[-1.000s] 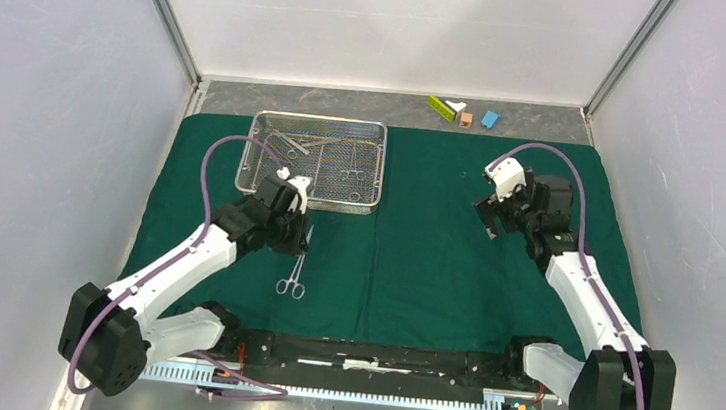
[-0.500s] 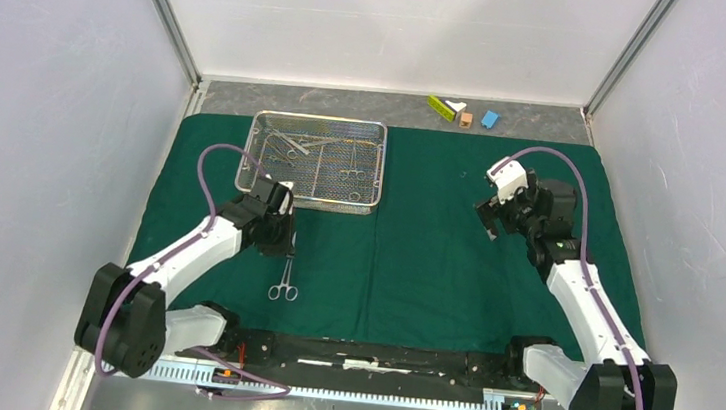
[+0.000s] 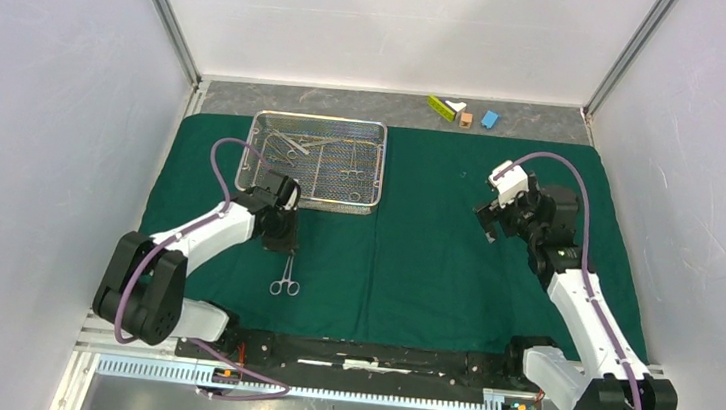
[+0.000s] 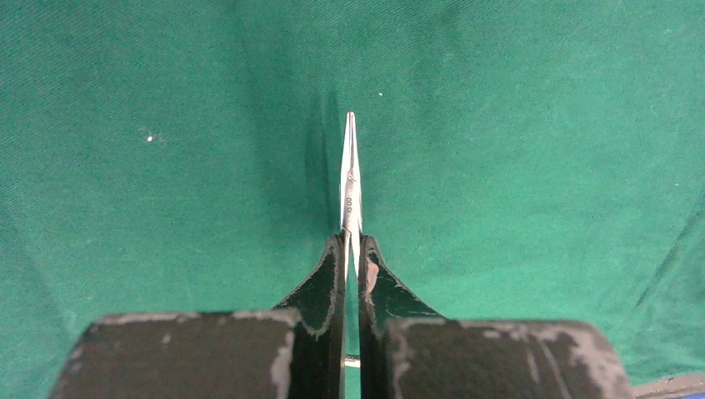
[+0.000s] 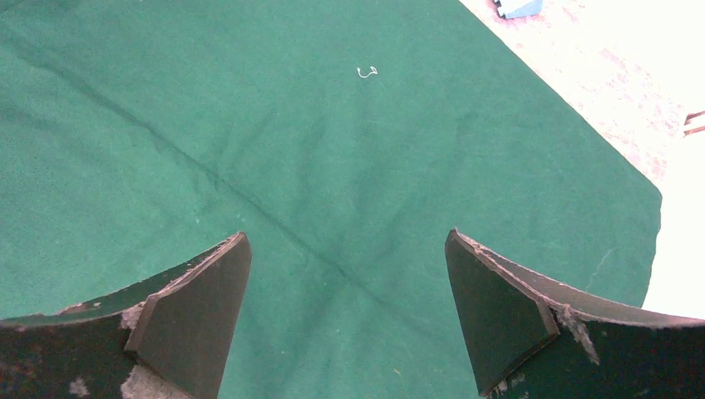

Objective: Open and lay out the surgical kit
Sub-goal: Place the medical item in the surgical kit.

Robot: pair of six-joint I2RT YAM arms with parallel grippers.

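Above green drape (image 3: 414,260), left pincer (image 4: 351,243) pinches clamp (image 4: 350,170); right pincer (image 5: 347,236) agape.

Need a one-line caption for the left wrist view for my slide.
Left gripper shut on a slim steel clamp, its closed tips pointing away, dark green drape behind it.

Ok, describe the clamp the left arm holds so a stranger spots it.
Find the green cloth, then the wire-mesh tray at its far left. Nearer than it, the left arm pinches a ring-handled steel clamp in shut jaws, the only instrument outside the tray.
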